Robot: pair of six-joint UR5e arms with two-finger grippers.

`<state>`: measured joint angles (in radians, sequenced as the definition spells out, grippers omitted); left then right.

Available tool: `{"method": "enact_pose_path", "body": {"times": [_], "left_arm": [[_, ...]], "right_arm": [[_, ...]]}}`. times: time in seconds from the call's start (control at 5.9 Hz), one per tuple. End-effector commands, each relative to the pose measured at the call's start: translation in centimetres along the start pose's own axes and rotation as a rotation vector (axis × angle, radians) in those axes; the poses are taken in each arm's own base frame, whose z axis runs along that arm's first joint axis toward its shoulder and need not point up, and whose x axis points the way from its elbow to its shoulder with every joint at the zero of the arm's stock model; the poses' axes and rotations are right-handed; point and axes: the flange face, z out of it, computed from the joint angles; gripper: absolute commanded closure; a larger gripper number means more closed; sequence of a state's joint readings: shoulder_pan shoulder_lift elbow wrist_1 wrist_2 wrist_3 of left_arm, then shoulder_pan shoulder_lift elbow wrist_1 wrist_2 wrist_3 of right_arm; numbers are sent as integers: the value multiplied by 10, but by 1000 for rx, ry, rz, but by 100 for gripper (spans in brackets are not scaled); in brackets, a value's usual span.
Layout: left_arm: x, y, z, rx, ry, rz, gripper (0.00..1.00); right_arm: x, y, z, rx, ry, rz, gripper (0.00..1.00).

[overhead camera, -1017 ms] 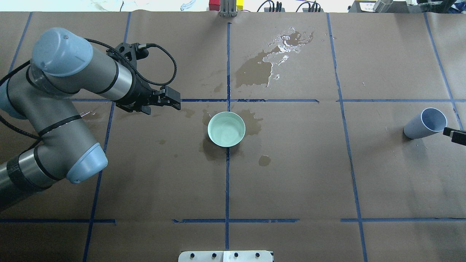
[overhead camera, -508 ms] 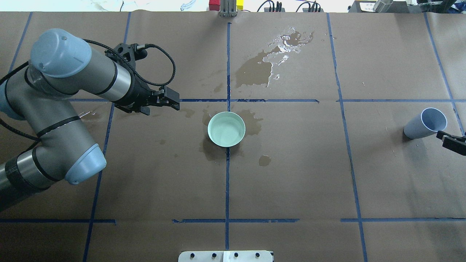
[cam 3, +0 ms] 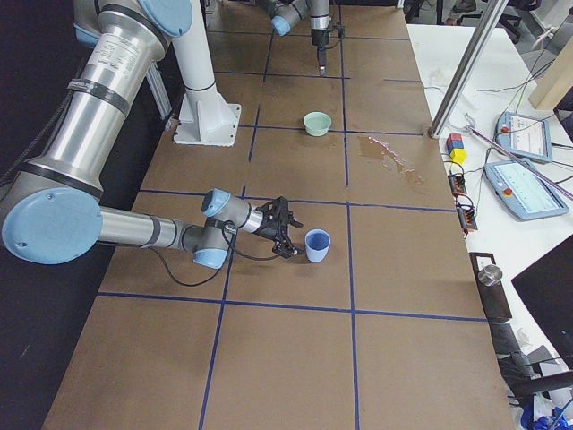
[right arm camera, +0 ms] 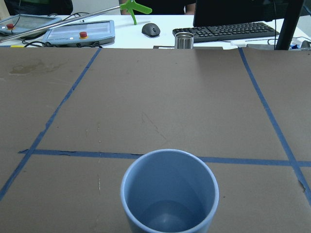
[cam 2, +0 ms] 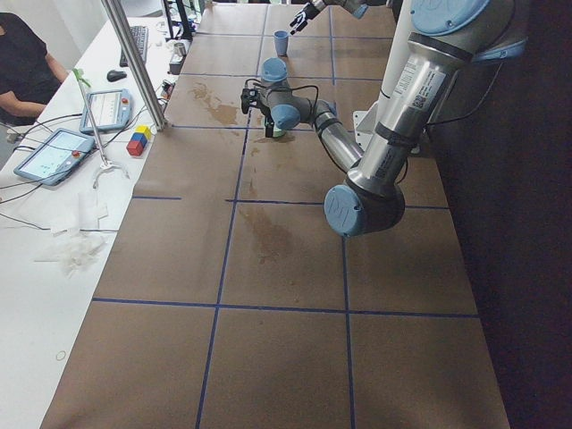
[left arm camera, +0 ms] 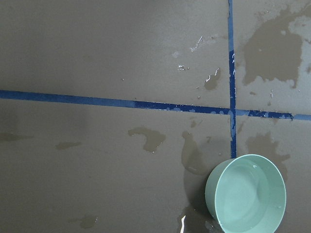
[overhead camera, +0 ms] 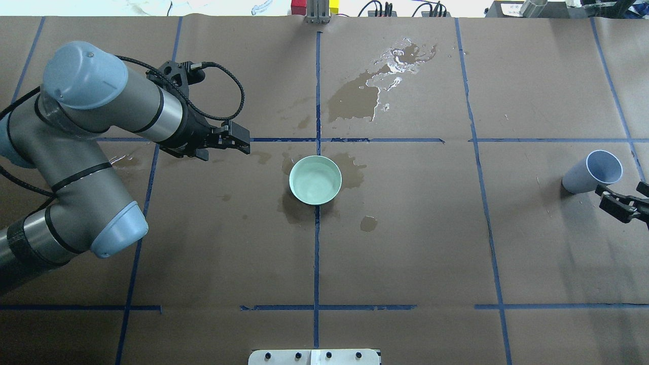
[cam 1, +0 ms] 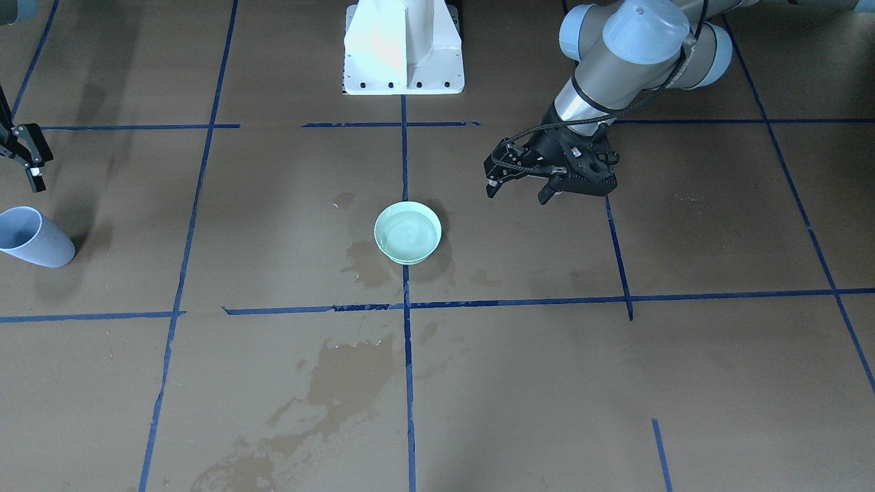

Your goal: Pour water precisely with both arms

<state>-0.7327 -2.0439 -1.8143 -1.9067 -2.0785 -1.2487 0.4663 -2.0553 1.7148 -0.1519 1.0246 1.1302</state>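
A mint-green bowl (overhead camera: 315, 180) sits at the table's centre and holds clear water (left arm camera: 248, 196) that glints. It also shows in the front view (cam 1: 407, 236). My left gripper (overhead camera: 242, 141) hovers to the bowl's left, open and empty, with fingers (cam 1: 491, 186) spread. A light blue cup (overhead camera: 593, 172) stands upright at the far right, with a little water at its bottom (right arm camera: 167, 218). My right gripper (overhead camera: 608, 200) is open and empty, just short of the cup on its near right side (cam 3: 291, 230), not touching it.
A large wet spill (overhead camera: 377, 83) glints on the brown paper beyond the bowl. Smaller damp patches (overhead camera: 350, 170) ring the bowl. The white pedestal (cam 1: 403, 48) stands at the robot's side. Tablets and coloured blocks (cam 3: 455, 143) lie past the far edge.
My right gripper has come further in from the right edge and a little toward the robot, so both fingers now show by the cup. My left arm stayed still.
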Motion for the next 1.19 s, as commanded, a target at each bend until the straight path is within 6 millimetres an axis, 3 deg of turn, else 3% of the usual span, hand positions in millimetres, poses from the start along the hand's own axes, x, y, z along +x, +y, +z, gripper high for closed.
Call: {"method": "enact_pose_path", "body": {"times": [0.0, 0.17, 0.34, 0.68, 1.02], "left_arm": [[-1, -1, 0, 1, -2, -1, 0], [-1, -1, 0, 1, -2, -1, 0], [-1, -1, 1, 1, -3, -2, 0], [-1, -1, 1, 1, -3, -2, 0], [-1, -1, 0, 1, -2, -1, 0]], "right_arm": [[-15, 23, 5, 97, 17, -12, 0], [-13, 42, 21, 165, 50, -41, 1], [-23, 47, 27, 178, 40, -36, 1], [-12, 60, 41, 208, 78, -59, 1], [-22, 62, 48, 214, 69, -48, 1]]}}
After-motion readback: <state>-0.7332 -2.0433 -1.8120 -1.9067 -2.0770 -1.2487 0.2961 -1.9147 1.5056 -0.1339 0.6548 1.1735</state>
